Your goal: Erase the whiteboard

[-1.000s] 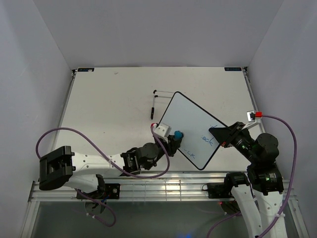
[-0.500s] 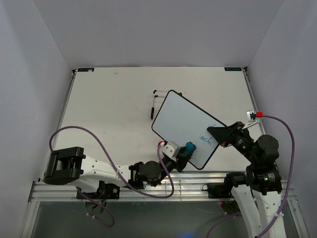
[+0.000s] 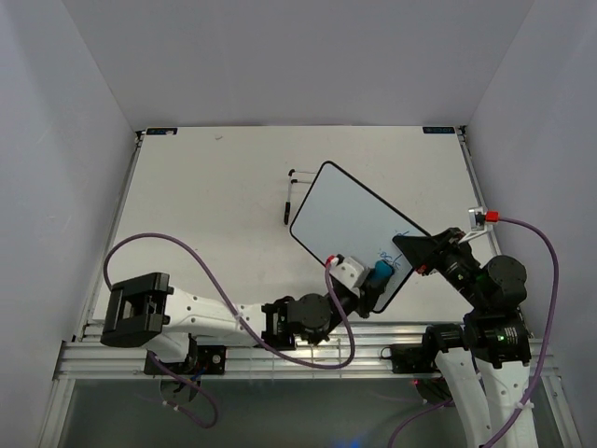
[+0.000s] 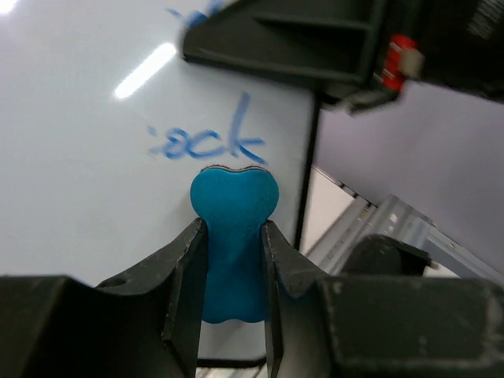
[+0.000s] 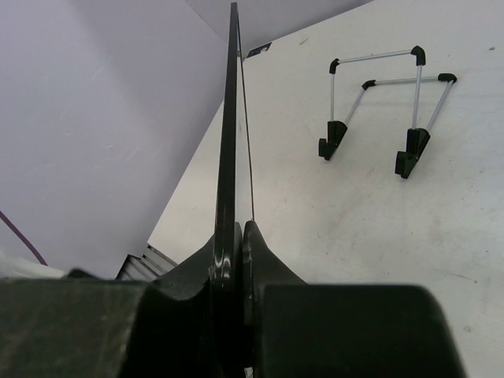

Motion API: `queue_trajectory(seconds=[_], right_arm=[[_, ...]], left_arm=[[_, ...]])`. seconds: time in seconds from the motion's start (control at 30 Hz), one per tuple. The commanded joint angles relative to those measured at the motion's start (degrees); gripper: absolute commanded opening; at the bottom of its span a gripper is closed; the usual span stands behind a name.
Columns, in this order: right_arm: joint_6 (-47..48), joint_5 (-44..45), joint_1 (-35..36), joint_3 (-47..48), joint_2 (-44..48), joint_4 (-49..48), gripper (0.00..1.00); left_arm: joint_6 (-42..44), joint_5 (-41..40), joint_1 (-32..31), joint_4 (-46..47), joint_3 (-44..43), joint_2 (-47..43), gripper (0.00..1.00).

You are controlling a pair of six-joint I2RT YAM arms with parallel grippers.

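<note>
The whiteboard point(image 3: 350, 224) is held tilted above the table; most of its face is blank, with blue handwriting point(image 3: 390, 254) left near its lower right corner. My right gripper point(image 3: 417, 254) is shut on the board's right edge; in the right wrist view the board point(image 5: 230, 142) shows edge-on between the fingers. My left gripper point(image 3: 371, 275) is shut on the blue bone-shaped eraser point(image 3: 381, 272), whose tip rests on the board just below the writing. In the left wrist view the eraser point(image 4: 233, 236) sits under the blue letters point(image 4: 206, 143).
The thin black wire stand point(image 3: 292, 194) lies on the table left of the board, also in the right wrist view point(image 5: 383, 106). The aluminium rail point(image 3: 280, 350) runs along the near table edge. Grey walls close in the table on three sides.
My left gripper has slid the eraser rightward along the board's lower edge, wiping away the left part of the writing. The board has shifted slightly in my right gripper.
</note>
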State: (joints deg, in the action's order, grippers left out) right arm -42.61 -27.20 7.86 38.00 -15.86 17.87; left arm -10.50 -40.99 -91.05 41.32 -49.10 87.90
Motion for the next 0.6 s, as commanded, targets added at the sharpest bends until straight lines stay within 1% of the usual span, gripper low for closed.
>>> queue_trajectory(seconds=[0.0, 0.07, 0.17, 0.27, 0.37, 0.4, 0.43, 0.53, 0.57], right_arm=[[-10.0, -10.2, 1.1, 6.0, 1.5, -7.4, 0.08], [-9.3, -10.9, 1.1, 6.2, 1.3, -7.1, 0.08], [-9.1, -11.9, 1.2, 6.5, 1.0, -7.0, 0.08], [-8.7, -12.9, 1.1, 6.9, 0.6, -7.0, 0.08], [-8.9, -12.8, 1.2, 6.6, 0.7, -7.4, 0.08], [-8.9, -12.7, 1.2, 6.4, 0.7, -7.6, 0.08], [-9.2, -12.7, 1.2, 5.9, 0.7, -8.3, 0.08], [-9.4, -12.4, 1.2, 5.4, 0.7, -8.9, 0.08], [-9.2, -12.1, 1.2, 5.5, 0.7, -8.7, 0.08]], left_arm=[[-0.1, -3.3, 8.8, -12.9, -0.7, -1.1, 0.00], [-1.0, -1.7, 13.0, -14.2, -0.4, -2.8, 0.00], [-0.4, -0.1, 16.8, -14.3, 0.6, -4.8, 0.00], [1.4, 1.0, 18.2, -14.3, 0.7, -5.3, 0.00], [1.4, 4.0, 18.2, -14.3, 0.1, -5.0, 0.00], [1.0, 7.1, 18.0, -14.3, 0.0, -4.5, 0.00], [0.8, 8.1, 17.7, -14.3, -0.6, -4.1, 0.00], [1.8, 8.5, 14.7, -14.3, -2.9, -1.3, 0.00], [2.0, 8.6, 12.8, -14.3, -3.5, -0.8, 0.00]])
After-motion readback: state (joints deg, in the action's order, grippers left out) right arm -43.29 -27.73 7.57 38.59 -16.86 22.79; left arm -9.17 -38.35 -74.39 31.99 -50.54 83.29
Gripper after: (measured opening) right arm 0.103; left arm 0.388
